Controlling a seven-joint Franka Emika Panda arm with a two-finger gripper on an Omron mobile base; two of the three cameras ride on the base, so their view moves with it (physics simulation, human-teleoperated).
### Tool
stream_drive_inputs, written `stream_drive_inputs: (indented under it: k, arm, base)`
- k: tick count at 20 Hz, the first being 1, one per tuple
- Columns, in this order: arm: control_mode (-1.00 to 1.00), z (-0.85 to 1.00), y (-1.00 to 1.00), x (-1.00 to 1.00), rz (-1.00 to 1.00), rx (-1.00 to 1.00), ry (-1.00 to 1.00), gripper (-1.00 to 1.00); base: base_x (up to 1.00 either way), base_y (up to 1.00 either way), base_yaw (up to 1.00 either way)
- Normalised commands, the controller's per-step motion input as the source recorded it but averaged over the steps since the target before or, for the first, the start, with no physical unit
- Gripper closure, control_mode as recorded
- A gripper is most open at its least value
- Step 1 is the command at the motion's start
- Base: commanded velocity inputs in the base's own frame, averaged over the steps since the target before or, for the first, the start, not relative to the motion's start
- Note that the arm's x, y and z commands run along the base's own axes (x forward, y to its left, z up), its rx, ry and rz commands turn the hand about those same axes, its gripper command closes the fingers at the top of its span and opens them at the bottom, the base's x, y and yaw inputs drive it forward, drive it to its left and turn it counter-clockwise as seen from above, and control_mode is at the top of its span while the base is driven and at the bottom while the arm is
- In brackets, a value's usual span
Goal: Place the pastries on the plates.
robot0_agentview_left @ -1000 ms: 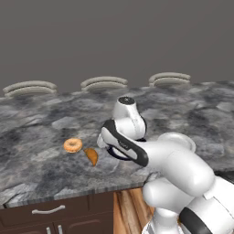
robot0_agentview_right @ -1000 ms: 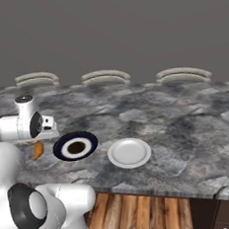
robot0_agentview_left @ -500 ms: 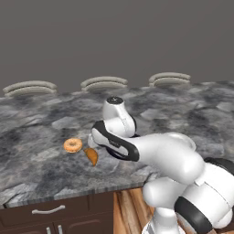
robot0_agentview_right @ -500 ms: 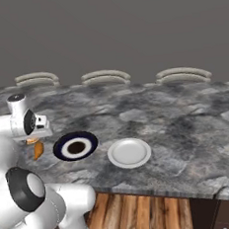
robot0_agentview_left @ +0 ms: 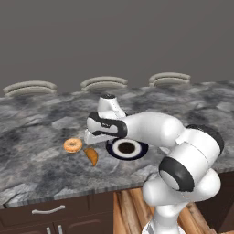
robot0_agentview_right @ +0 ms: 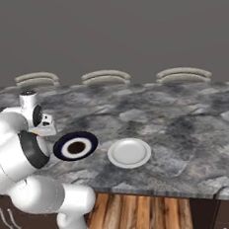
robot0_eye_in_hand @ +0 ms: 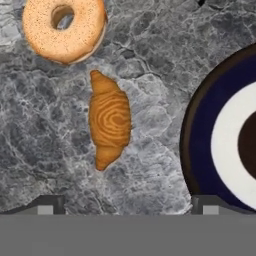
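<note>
1. The gripper [robot0_eye_in_hand: 125,202] hangs over the counter with its fingers spread wide apart, one tip low left and one low right in the hand view, nothing between them.
2. The croissant [robot0_eye_in_hand: 109,119] lies on the grey marbled counter [robot0_eye_in_hand: 150,60] left of centre in the hand view, and in the left base view [robot0_agentview_left: 92,156] just below the hand.
3. The doughnut [robot0_eye_in_hand: 64,27] sits at the upper left, close to the croissant's tip but apart from it.
4. The navy plate [robot0_eye_in_hand: 200,135] fills the right edge, empty, near the croissant.
5. The white plate [robot0_agentview_right: 129,152] lies just right of the navy plate in the right base view's centre, also empty.
</note>
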Motion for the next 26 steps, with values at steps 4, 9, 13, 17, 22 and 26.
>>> stream_drive_inputs:
  k: [4, 9, 13, 17, 22, 26]
  arm:
    - [-1.00, -0.39, 0.09, 0.19, 0.00, 0.00, 0.00, -1.00]
    - [-1.00, -0.49, 0.35, 0.23, 0.00, 0.00, 0.00, -1.00]
    - [-1.00, -0.08, 0.44, 0.17, 0.00, 0.00, 0.00, -1.00]
    - [-1.00, -0.12, 0.15, 0.09, 0.00, 0.00, 0.00, -1.00]
    - [-1.00, -0.22, 0.00, 0.00, 0.00, 0.00, 0.00, -1.00]
    - [-1.00, -0.43, 0.00, 0.00, 0.00, 0.00, -0.02, -1.00]
  base:
    - [0.00, 0.00, 0.00]
    - [0.00, 0.00, 0.00]
    - [0.00, 0.00, 0.00]
    - [0.00, 0.00, 0.00]
    - [0.00, 0.00, 0.00]
    - [0.00, 0.00, 0.00]
